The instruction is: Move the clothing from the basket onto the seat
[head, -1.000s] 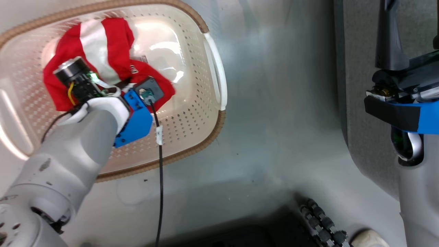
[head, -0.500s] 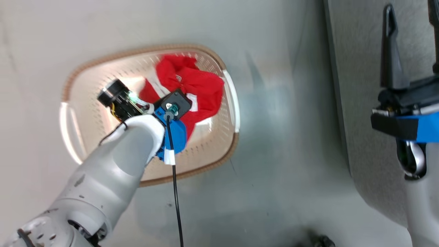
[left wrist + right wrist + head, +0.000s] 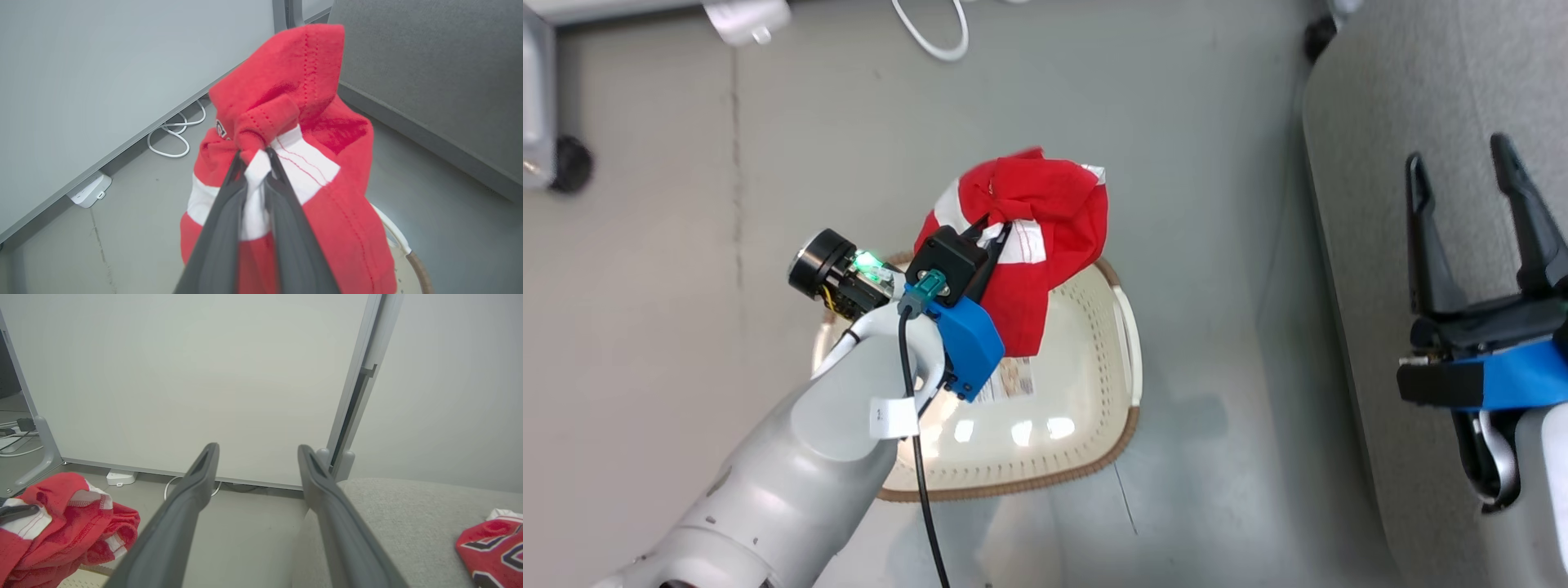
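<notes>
Clothing (image 3: 1054, 196) pinched in left gripper (image 3: 995, 227) hides part of the basket (image 3: 1094, 408); right gripper (image 3: 1458, 151) gapes empty.

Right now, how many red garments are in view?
2: a striped piece clamped in the left gripper above the basket, and a lettered jersey lying on the seat. Others may be hidden.

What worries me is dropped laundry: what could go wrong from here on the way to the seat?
1. The left gripper pinches just a small fold of the striped garment, with the bulk hanging free; it might slip out before reaching the seat.
2. The hanging cloth dangles over the basket and may catch its rim, dragging it along.
</notes>
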